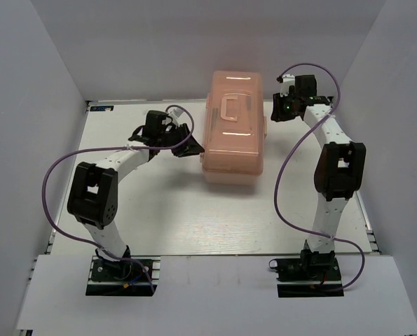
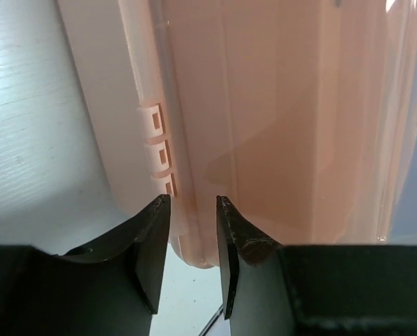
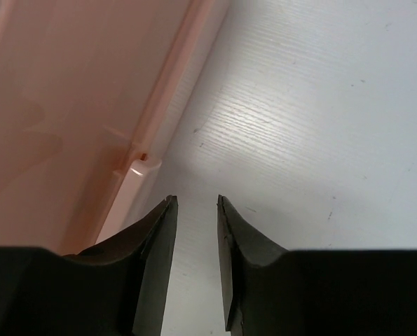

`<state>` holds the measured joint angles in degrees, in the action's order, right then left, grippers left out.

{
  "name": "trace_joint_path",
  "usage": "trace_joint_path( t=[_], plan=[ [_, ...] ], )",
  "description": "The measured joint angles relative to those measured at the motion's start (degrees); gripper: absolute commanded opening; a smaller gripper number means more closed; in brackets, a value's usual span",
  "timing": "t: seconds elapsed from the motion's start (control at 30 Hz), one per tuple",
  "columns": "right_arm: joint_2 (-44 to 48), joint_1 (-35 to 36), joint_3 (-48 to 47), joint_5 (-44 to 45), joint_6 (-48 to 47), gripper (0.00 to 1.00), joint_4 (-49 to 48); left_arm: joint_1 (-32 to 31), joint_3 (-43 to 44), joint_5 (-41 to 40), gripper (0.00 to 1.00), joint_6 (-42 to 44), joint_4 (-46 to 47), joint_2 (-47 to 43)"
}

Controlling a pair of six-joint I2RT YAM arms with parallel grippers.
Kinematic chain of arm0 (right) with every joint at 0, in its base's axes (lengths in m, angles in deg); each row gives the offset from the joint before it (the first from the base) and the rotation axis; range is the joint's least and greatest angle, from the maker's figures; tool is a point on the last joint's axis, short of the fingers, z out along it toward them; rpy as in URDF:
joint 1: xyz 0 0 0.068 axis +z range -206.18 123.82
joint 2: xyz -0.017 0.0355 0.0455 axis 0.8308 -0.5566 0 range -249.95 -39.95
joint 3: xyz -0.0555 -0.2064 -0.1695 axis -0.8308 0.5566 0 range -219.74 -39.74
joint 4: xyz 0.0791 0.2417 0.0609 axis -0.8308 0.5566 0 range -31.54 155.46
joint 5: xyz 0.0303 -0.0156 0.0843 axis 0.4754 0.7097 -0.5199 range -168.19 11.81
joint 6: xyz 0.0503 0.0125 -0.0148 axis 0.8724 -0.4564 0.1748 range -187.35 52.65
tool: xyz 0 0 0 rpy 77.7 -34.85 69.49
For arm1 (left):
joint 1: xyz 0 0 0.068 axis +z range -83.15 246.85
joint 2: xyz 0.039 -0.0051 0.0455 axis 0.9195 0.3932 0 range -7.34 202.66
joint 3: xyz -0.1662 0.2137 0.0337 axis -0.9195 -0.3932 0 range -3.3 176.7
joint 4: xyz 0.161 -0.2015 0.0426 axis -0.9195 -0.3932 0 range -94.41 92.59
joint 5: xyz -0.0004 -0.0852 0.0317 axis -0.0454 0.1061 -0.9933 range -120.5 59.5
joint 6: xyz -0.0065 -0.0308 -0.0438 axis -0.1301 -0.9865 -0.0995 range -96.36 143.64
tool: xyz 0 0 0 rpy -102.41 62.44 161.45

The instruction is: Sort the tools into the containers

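Since the toolbox (image 1: 233, 129) sits shut in the upper middle of the top view and no tools show, we judge the lid comes first: set the fingers squarely on its rim and lift evenly. Our left gripper (image 2: 193, 203) reaches in from the left, jaws parted and empty at the box's lower left corner. Our right gripper (image 3: 196, 201), elbow bent, hangs at the upper right beside the box, jaws parted over the table (image 3: 299, 105).
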<state>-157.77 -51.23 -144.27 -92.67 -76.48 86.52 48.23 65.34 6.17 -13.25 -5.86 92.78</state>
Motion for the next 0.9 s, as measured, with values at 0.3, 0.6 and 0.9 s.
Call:
trace_joint_path(
  t=[0.3, 0.6, 0.9],
  plan=[
    [0.85, -0.48, 3.15, 4.39, 0.63, 0.37, -3.72, -1.95, 0.83, 2.36, 0.42, 0.22, 1.51, 1.86],
    [4.00, -0.87, 5.57, 6.80, 1.05, 0.79, -3.93, -0.90, 0.48, -7.37, 0.79, 1.64, -7.45, -0.83],
    [21.68, -1.11, 17.59, 10.75, 3.87, 0.90, 4.52, 1.62, -4.24, -24.39, 1.00, 12.94, -13.44, -25.53]
  ],
)
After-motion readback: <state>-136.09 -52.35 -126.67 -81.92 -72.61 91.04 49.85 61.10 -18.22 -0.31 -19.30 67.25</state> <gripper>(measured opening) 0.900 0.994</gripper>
